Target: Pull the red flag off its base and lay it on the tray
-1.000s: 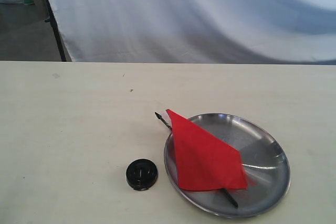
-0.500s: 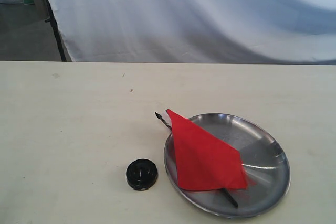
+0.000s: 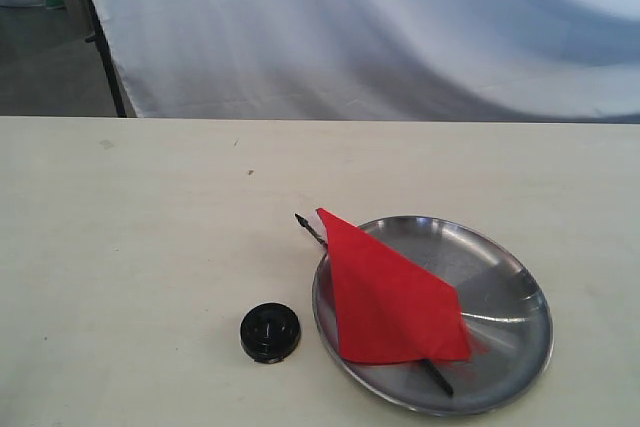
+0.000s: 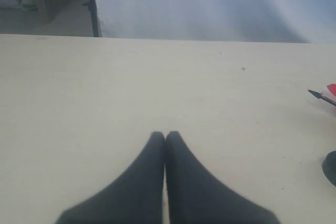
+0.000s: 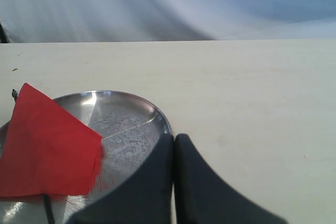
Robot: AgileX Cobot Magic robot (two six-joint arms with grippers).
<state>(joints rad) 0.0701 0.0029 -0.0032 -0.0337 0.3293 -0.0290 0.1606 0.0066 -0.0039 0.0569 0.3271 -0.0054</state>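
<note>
The red flag (image 3: 390, 297) lies flat across the left half of the steel tray (image 3: 500, 287), its black pole tip (image 3: 303, 221) poking over the rim onto the table. In the right wrist view the red flag (image 5: 44, 148) rests on the tray (image 5: 126, 119). The black base (image 3: 270, 332) sits alone on the table, left of the tray, and shows at the edge of the left wrist view as the base (image 4: 331, 167). My left gripper (image 4: 165, 136) is shut and empty over bare table. My right gripper (image 5: 174, 139) is shut and empty beside the tray's rim. Neither gripper shows in the exterior view.
The pale table (image 3: 150, 227) stretches wide to the left and behind the tray. A white cloth backdrop (image 3: 380, 27) hangs behind the table's far edge, with a dark stand leg (image 3: 105, 57) at its left.
</note>
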